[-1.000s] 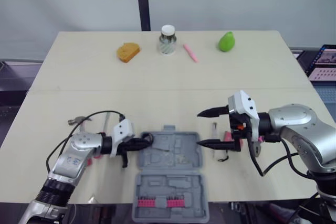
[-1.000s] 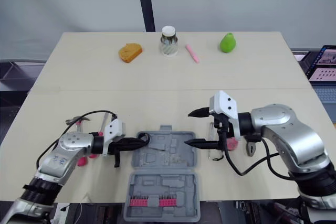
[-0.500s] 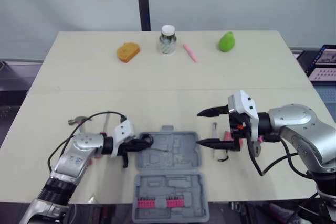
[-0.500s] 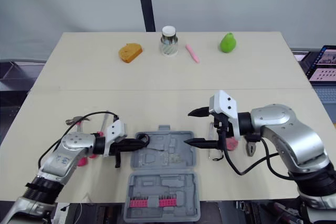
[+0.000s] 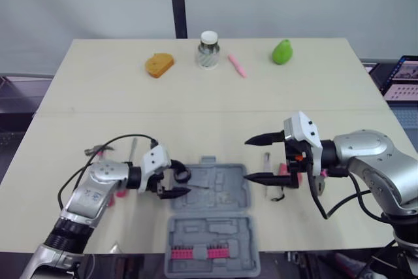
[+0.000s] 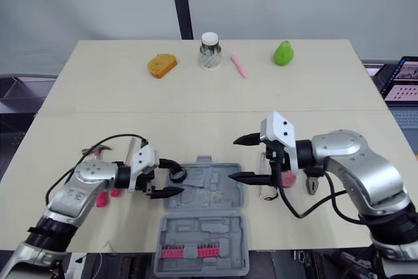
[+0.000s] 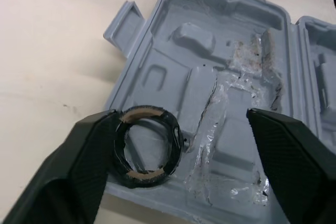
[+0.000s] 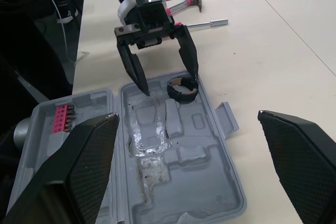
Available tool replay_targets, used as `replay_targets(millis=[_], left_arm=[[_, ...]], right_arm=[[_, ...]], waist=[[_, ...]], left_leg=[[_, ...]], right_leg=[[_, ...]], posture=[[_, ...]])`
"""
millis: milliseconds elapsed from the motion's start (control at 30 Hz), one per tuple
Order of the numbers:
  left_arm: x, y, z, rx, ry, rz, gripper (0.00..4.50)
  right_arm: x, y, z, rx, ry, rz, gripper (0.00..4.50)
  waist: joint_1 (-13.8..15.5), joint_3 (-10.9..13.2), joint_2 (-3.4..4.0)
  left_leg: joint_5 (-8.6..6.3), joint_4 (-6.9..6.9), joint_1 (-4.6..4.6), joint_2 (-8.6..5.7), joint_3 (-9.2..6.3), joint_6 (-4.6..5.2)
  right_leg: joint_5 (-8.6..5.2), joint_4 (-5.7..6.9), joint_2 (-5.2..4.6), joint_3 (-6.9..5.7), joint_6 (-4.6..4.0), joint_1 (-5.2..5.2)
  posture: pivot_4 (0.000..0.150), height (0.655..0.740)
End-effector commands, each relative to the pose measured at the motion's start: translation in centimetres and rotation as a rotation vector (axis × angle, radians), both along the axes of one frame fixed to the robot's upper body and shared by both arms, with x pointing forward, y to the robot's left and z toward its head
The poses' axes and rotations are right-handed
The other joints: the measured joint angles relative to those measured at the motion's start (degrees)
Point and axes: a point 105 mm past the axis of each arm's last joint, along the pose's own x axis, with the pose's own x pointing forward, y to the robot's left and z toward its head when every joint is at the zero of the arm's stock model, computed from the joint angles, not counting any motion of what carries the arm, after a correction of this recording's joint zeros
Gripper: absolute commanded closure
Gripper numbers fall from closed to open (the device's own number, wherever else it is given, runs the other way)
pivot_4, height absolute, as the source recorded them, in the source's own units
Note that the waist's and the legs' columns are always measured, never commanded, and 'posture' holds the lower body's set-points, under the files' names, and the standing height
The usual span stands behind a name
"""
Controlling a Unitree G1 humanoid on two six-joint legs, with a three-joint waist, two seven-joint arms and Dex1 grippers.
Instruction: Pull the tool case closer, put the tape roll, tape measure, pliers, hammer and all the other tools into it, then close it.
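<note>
The left end effector [image 5: 177, 183] gapes wide over the tool case [image 5: 219, 194], apparently so the tape roll [image 8: 182, 94] rests freed inside, while the equally spread right end effector [image 5: 248, 159] hovers beside it.

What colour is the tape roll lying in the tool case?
The tape roll is black with a tan inner core; clearest in the left wrist view.

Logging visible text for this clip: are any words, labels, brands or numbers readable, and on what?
No text can be read.
The laptop screen: content too small to read.
The jar: label blurred, no words legible.
The case: no lettering seen.
</note>
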Motion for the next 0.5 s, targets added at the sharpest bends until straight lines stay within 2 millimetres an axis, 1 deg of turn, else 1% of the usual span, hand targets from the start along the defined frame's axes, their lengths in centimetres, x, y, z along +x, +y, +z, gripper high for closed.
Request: replay_targets(millis=[33, 100, 167, 200, 267, 367, 500], left_arm=[[-0.3, 0.4, 2.1, -0.032, -0.054, -0.001, 0.32], [0.0, 0.8, 2.9, -0.073, -0.064, 0.029, 0.32], [0.3, 1.2, 2.8, -0.119, -0.054, 0.071, 0.32], [0.5, 1.2, 2.7, -0.154, -0.058, 0.096, 0.56], [0.8, 1.3, 2.2, -0.193, -0.052, 0.129, 1.18], [0.9, 1.1, 0.4, -0.201, -0.021, 0.166, 2.68], [1.1, 0.7, -0.6, -0.222, -0.021, 0.197, 2.68]], right_arm=[[-0.4, 0.1, 1.2, 0.03, -0.048, 0.011, 0.0], [-0.4, 0.1, 1.2, 0.04, -0.048, 0.009, 0.0], [-0.2, 0.1, 1.2, 0.041, -0.049, 0.006, 0.0], [-0.1, 0.0, 1.2, 0.039, -0.049, 0.005, 0.0], [0.0, 0.0, 1.2, 0.037, -0.049, 0.003, 0.0], [0.2, 0.0, 1.2, 0.038, -0.05, 0.001, 0.0], [0.3, -0.1, 1.3, 0.036, -0.052, -0.002, 0.0]], waist=[[0.0, 0.0, 0.0], [0.0, 0.0, 0.0], [0.0, 0.0, 0.0], [0.02, 0.0, 0.0], [0.04, 0.0, 0.0], [0.02, 0.01, -0.02], [0.1, 0.01, -0.02]], left_leg=[[0.0, 0.0, 0.0, 0.0, 0.0, 0.0], [0.0, 0.0, 0.0, 0.0, 0.0, 0.0], [0.0, 0.0, 0.0, 0.0, -0.01, 0.0], [0.0, 0.0, 0.0, 0.0, -0.01, 0.0], [0.0, 0.0, 0.01, -0.01, 0.0, 0.0], [0.0, 0.01, 0.01, -0.01, -0.01, 0.0], [0.0, 0.02, 0.01, 0.0, -0.01, 0.0]], right_leg=[[0.0, 0.0, 0.0, 0.0, 0.0, 0.0], [0.0, 0.0, 0.0, 0.01, 0.0, 0.0], [0.0, -0.01, 0.0, 0.0, 0.0, 0.0], [0.0, 0.0, 0.0, 0.0, 0.0, 0.01], [0.0, 0.0, -0.01, 0.01, 0.0, 0.02], [0.0, 0.01, -0.01, -0.01, 0.0, 0.04], [0.0, -0.01, 0.0, -0.02, 0.0, 0.03]], posture=[[0.15, 0.74], [0.15, 0.74], [0.15, 0.74], [0.15, 0.74], [0.15, 0.74], [0.15, 0.74], [0.15, 0.74]])
